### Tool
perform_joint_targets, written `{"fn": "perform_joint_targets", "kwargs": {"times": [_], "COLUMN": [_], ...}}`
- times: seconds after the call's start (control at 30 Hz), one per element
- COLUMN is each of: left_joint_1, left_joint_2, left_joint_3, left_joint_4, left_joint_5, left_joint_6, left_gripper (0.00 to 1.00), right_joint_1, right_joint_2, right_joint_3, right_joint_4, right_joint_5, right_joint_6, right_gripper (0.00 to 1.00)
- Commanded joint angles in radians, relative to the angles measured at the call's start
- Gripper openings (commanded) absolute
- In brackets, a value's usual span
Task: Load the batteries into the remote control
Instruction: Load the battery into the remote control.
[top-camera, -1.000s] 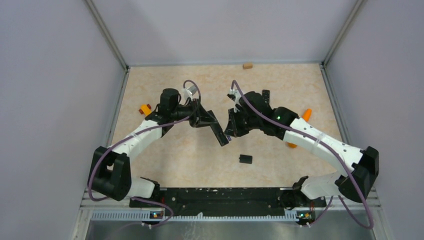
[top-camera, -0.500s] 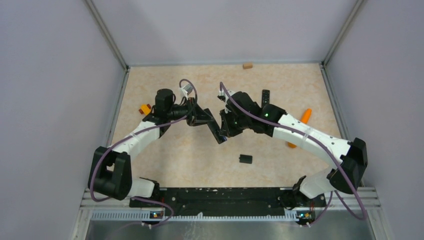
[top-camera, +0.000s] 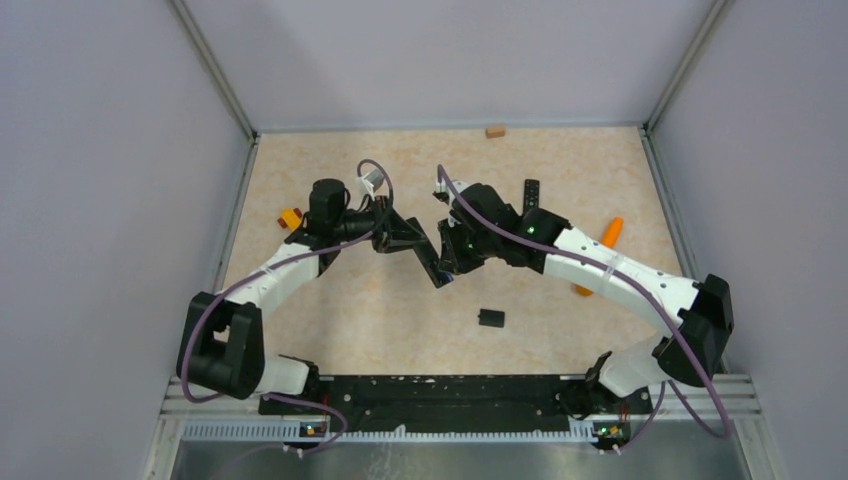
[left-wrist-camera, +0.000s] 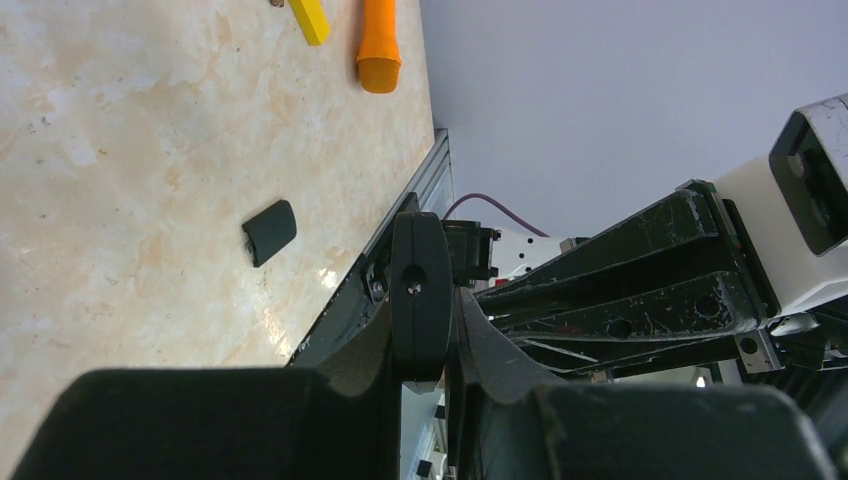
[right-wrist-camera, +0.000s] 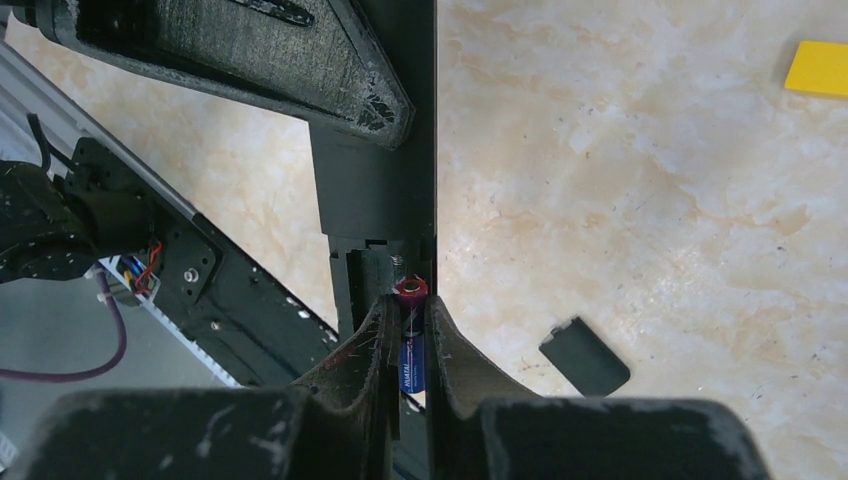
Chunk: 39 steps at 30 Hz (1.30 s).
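- One slim battery (right-wrist-camera: 411, 352), blue-bodied with a red end cap, is the only one you can see. It sits upright in the right wrist view, red end pointing at the remote.
- Your right gripper (right-wrist-camera: 410, 305) pinches that battery, a black finger pressed to each side of it.
- The battery's red end is at the open battery bay of the long black plastic remote control (right-wrist-camera: 370, 190). You cannot tell from these views whether it is seated in the bay or only touching it.
- Your left gripper (left-wrist-camera: 425, 330) is clamped on the remote control, which shows end-on between its fingers in the left wrist view. From above, the remote control is held off the table, slanting down towards the right gripper.
- The two grippers meet over the middle of the beige marbled table (top-camera: 380, 320).
- The small black rounded battery cover (right-wrist-camera: 585, 355) lies flat on the table, near the grippers on the side towards the arm bases and apart from the remote control.
- A flat yellow block (right-wrist-camera: 820, 68) lies further off on the table, well apart from the battery cover.
- An orange cone-shaped stick (left-wrist-camera: 378, 45) lies beside a yellow block near the table's right edge.
- A second black remote (top-camera: 531, 192) lies on the table just behind your right arm.
- A small tan block (top-camera: 494, 131) rests at the far edge against the back wall.
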Motion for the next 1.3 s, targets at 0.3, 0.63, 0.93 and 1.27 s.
{"fn": "perform_joint_targets", "kwargs": {"times": [0.3,0.63,0.93,1.27], "left_joint_1": [0.011,0.013,0.018,0.029], "left_joint_2": [0.010,0.000,0.004,-0.005], "left_joint_3": [0.004,-0.003,-0.004,-0.009], "left_joint_4": [0.066,0.064,0.064,0.062], "left_joint_5": [0.022,0.031,0.034,0.040], "left_joint_6": [-0.029,-0.032,-0.029,-0.031], "left_gripper": [0.00,0.00,0.00,0.00], "right_joint_1": [0.017,0.019,0.018,0.018], "right_joint_2": [-0.022,-0.011,-0.022,-0.031], "right_joint_3": [0.020,0.013,0.007,-0.002], "right_joint_4": [0.044,0.040,0.052,0.055], "right_joint_5": [-0.038,-0.009,-0.005,0.042], "right_joint_6": [-0.001,-0.004,0.004,0.022], "right_gripper": [0.00,0.16,0.30,0.25]}}
